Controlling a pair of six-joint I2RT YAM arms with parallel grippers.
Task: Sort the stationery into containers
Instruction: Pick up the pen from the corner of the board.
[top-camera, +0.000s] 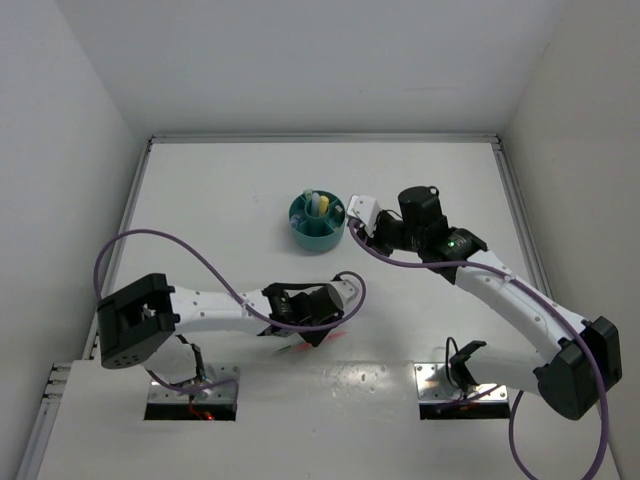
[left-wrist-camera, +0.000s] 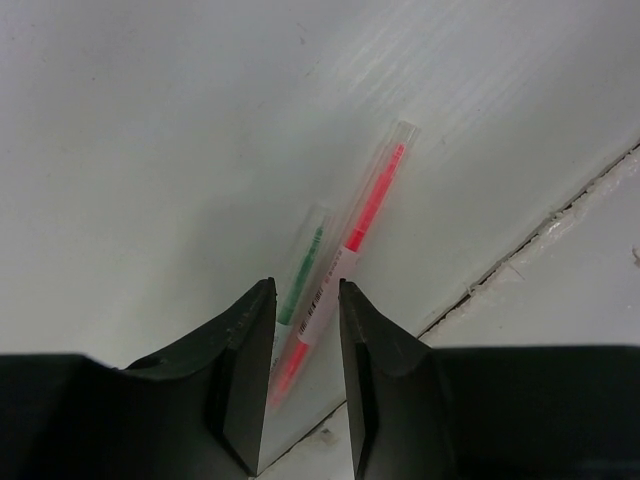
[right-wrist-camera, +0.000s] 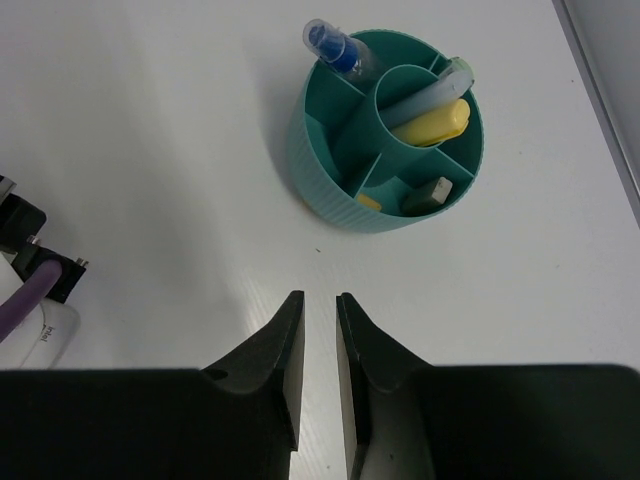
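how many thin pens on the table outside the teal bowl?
2. A thin green pen and a thin pink-red pen lie side by side on the white table, their near ends between the left fingers. Others may be hidden.

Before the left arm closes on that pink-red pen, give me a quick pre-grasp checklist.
1. Left gripper open, straddling the pink-red pen: ok.
2. Only one pen in the gap: not ok, the green pen has its near end at the same gap.
3. Both pens flat on the table: ok.
4. Right gripper empty, short of the teal bowl: ok.
5. Room in the bowl: ok, one ring compartment looks free.
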